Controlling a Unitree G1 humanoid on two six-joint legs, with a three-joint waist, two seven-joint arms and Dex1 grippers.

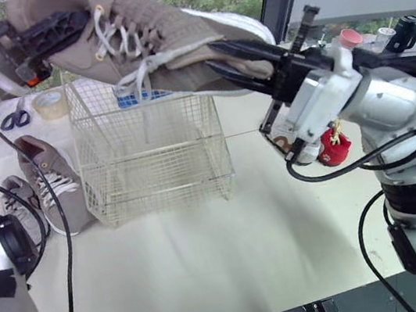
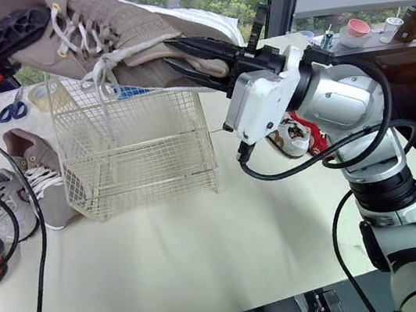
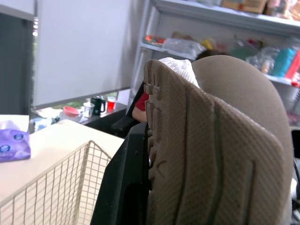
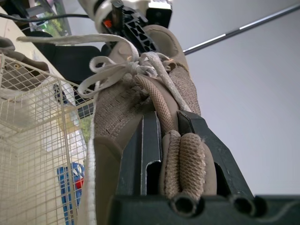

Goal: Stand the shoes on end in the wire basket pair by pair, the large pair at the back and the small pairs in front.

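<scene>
Grip is being held at both ends: the right gripper (image 1: 212, 55) is being clamped nearly shut on fabric at the three o'clock end of the large tan shoe (image 1: 164, 28), and the left gripper (image 1: 64, 24) is being clamped across its nine o'clock end. The shoe is being held tilted on its side, just above the wire basket (image 1: 153, 157).

Trouble is being invited by the white laces (image 1: 138, 88) dangling toward the rim. A snag there is likely being risked, and the light basket could be dragged.

Tan knit and a pale ribbed sole are being shown.
</scene>
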